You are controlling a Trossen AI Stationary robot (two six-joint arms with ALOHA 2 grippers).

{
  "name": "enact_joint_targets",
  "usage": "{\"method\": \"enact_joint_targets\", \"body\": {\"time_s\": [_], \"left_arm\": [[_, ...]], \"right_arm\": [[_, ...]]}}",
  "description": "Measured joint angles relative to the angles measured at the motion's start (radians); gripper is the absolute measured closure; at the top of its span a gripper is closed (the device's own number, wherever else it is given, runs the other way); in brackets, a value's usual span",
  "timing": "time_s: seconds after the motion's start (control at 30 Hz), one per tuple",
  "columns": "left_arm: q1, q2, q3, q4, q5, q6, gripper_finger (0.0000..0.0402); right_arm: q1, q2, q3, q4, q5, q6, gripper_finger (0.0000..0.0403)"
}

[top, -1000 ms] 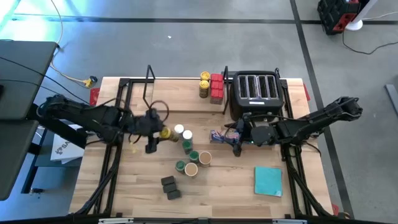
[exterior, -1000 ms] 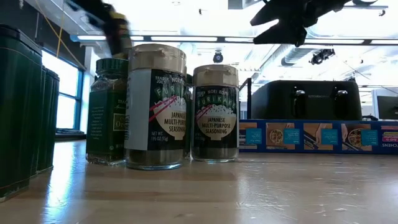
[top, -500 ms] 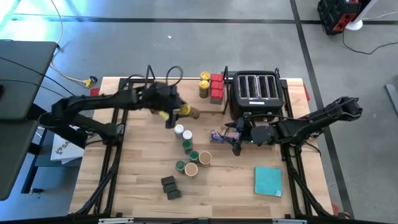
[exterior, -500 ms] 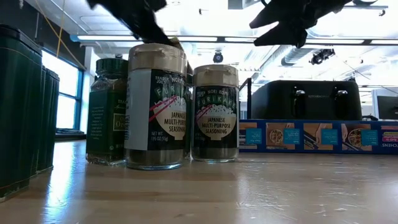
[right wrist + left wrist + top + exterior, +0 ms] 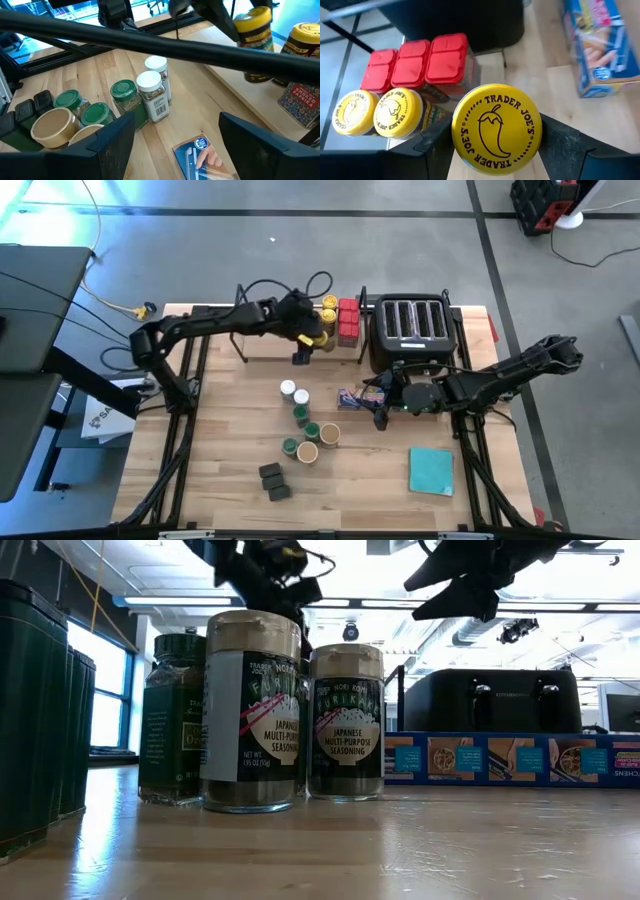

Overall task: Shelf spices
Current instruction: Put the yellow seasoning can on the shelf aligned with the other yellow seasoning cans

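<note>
High view: the left arm reaches across the desk (image 5: 200,480) to the shelf (image 5: 270,348). The left gripper (image 5: 308,340) carries a yellow-lidded jar (image 5: 318,339) just beside the shelved yellow jars (image 5: 329,317) and red tins (image 5: 348,320), probably to extend that row. The right arm waits raised near the toaster (image 5: 412,330), its right gripper (image 5: 380,405) over the blue box (image 5: 352,399). The remaining spices (image 5: 300,425) stand mid-desk.

Low view: two seasoning jars (image 5: 290,720) stand on the desk; both arms hang above.

Left wrist view: the fingers (image 5: 437,142) clamp the jar's sides below its lid, lid toward the camera.

Right wrist view: the fingers (image 5: 117,137) stand spread wide, holding nothing.
</note>
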Motion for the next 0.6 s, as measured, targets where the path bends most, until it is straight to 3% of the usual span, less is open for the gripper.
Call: {"method": "enact_joint_targets", "body": {"time_s": [0.3,0.6], "left_arm": [[0.017,0.054,0.018,0.003,-0.009,0.037,0.016],[0.023,0.054,0.018,0.032,-0.01,0.024,0.0124]], "right_arm": [[0.0,0.0,0.0,-0.003,0.0,0.0,0.0121],[0.0,0.0,0.0,-0.004,0.0,-0.001,0.0121]]}}
